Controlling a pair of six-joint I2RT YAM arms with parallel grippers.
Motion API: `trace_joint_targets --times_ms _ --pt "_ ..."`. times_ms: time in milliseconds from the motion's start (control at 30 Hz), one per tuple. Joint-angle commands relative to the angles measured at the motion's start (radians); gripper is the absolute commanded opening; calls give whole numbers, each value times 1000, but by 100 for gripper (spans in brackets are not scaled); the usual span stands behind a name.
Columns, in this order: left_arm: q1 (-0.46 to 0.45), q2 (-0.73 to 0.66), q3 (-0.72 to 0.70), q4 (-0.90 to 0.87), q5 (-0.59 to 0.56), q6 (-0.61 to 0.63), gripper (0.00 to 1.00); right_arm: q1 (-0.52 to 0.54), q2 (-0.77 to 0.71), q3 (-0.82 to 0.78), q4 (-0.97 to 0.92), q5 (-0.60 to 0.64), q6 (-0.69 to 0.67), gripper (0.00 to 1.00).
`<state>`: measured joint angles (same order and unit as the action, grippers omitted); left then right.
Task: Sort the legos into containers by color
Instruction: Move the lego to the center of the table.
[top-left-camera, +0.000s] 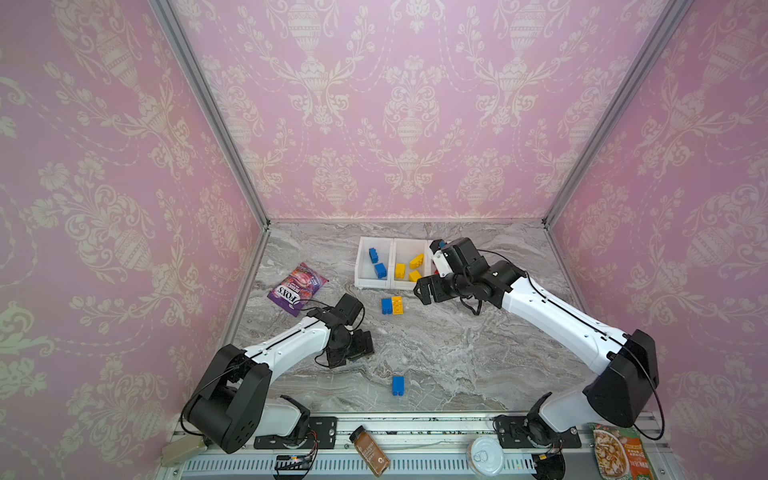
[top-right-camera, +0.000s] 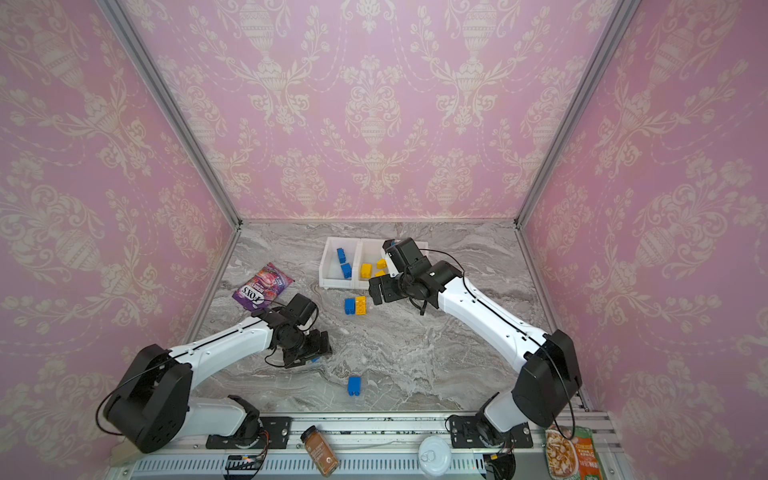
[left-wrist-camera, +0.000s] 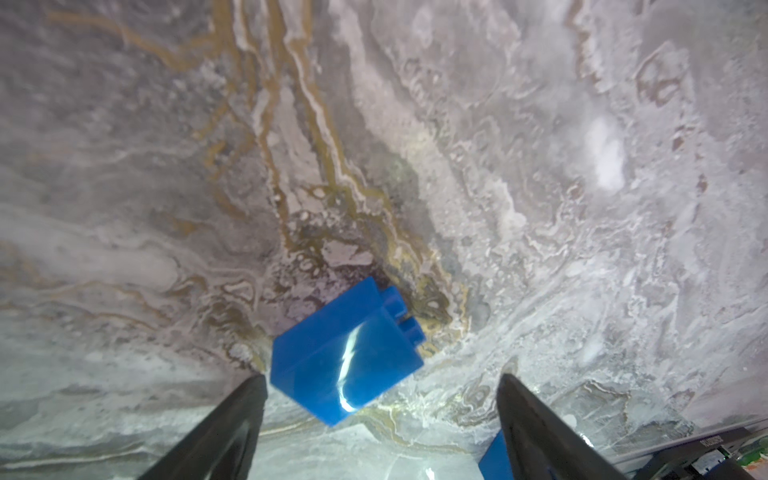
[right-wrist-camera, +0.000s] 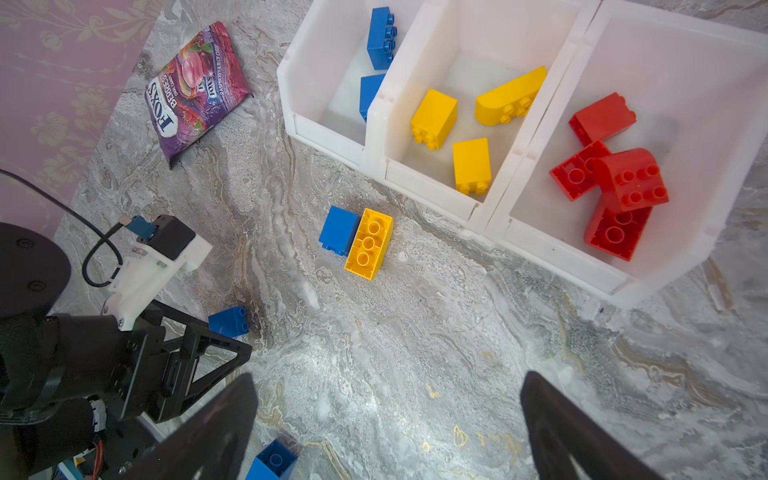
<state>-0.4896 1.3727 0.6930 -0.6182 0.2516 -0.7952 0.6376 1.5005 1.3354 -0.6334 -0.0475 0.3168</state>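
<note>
So the containers (right-wrist-camera: 376, 124) sit at the far end of the bench (top-left-camera: 478, 361), three white bins in a row: two blue legos (right-wrist-camera: 380, 37) in the end bin nearest the candy bag (right-wrist-camera: 197, 91), three yellow legos (right-wrist-camera: 434, 118) in the middle, four red legos (right-wrist-camera: 602, 118) piled in the other end bin, which the right arm (top-left-camera: 552, 307) mostly hides in both top views. Just in front of the containers, by the seam between the blue and yellow bins, a blue brick (right-wrist-camera: 338, 230) touches a yellow brick (right-wrist-camera: 369, 244) side by side; the yellow one is flipped hollow-side up, long axis pointing at the containers' front wall, the blue one lies on its side, studs facing away from them I think. The right gripper (right-wrist-camera: 388, 375) hovers over bare bench near that pair, jaws spread wide, nothing in it. Further from the containers the left gripper (left-wrist-camera: 382, 377) is down at the bench, jaws apart around a small blue brick (left-wrist-camera: 345, 353) lying on its side, studs pointing away from the wrist; one corner sits just beside one finger (left-wrist-camera: 249, 399) with a gap to the other, so not clamped. A last blue brick (top-left-camera: 398, 385) lies farthest from the containers, on its side, hollow underside toward them. A spice jar (top-left-camera: 370, 451), a can (top-left-camera: 485, 455) and a food packet (top-left-camera: 619, 453) lie on the rail (top-left-camera: 415, 432), well apart from the containers.
</note>
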Motion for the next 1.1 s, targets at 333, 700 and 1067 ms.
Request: trace_joint_targets --times_ms 333,700,1067 --pt "-46 114 143 78 -45 20 89 7 -44 -25 -20 27 7 100" --pt "-174 160 240 -154 -288 170 81 6 -74 -45 -31 51 9 100" --pt "-219 272 321 -188 -351 226 70 -29 -139 -220 101 -162 110 100"
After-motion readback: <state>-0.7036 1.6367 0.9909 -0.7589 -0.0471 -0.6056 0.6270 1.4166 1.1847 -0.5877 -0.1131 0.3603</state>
